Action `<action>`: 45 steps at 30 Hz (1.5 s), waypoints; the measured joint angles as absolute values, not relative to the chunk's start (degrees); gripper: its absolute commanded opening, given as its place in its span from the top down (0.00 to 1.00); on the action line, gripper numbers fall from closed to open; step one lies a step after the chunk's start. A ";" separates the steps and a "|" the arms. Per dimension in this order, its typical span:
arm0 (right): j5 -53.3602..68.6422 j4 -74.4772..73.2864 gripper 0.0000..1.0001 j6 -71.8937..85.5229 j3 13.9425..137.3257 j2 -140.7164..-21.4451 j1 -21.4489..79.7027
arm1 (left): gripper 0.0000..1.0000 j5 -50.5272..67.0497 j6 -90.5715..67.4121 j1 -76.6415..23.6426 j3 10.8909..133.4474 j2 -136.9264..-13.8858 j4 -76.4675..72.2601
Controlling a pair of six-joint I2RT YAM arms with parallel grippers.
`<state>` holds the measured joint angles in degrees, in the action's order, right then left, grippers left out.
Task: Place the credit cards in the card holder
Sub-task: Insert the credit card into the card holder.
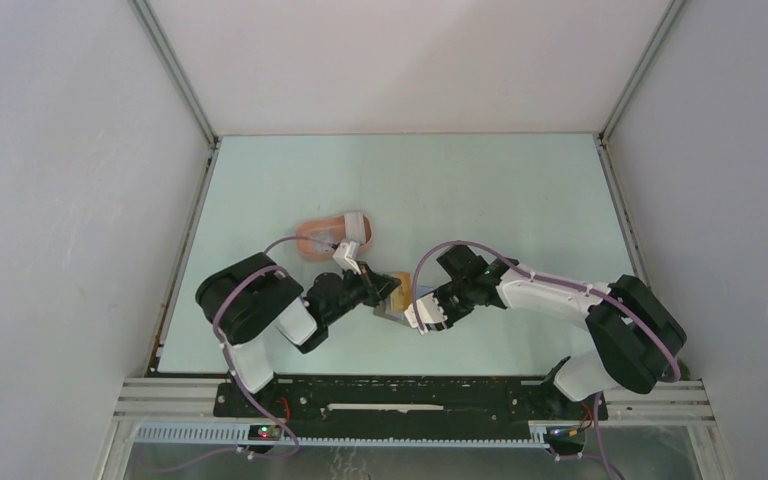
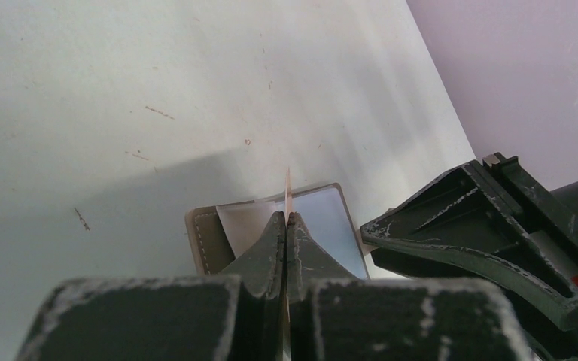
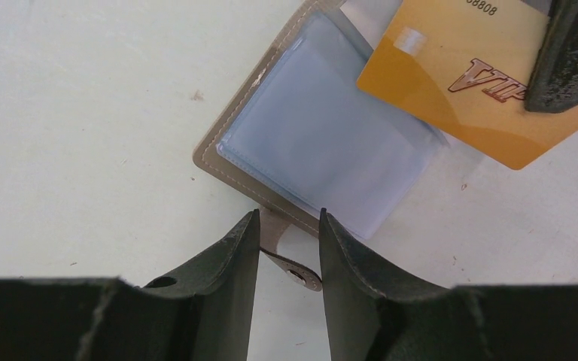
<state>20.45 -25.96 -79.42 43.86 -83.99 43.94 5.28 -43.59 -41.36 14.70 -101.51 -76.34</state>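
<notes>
My left gripper (image 2: pixel 287 216) is shut on a yellow-orange credit card (image 3: pixel 459 83), seen edge-on in the left wrist view. It holds the card just above the open grey wallet (image 3: pixel 308 143), which has clear sleeves. My right gripper (image 3: pixel 287 214) is open at the wallet's near edge, with the wallet's snap strap (image 3: pixel 295 267) lying between its fingers. In the top view both grippers meet over the wallet (image 1: pixel 390 310) at the table's middle front. The salmon-pink tray lies behind and to the left of them, with a whitish card-like piece (image 1: pixel 357 222) at its right end.
The pale green table (image 1: pixel 480 190) is enclosed by white walls on the left, back and right. The right arm's finger (image 2: pixel 466 226) sits close beside the left gripper.
</notes>
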 measured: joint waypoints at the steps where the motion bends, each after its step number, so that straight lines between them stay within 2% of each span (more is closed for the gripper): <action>1: 20.43 -25.96 0.57 -79.40 43.86 -83.99 43.97 | 1.00 4.80 -43.77 -41.54 14.70 -102.17 -76.84; 17: 19.94 -25.93 0.57 -79.42 43.86 -84.38 44.62 | 1.00 -0.91 -45.25 -43.18 14.70 -104.12 -79.02; 45: 18.94 -25.93 0.58 -79.42 43.86 -85.10 45.52 | 1.00 -1.23 -48.66 -46.28 14.26 -108.95 -84.18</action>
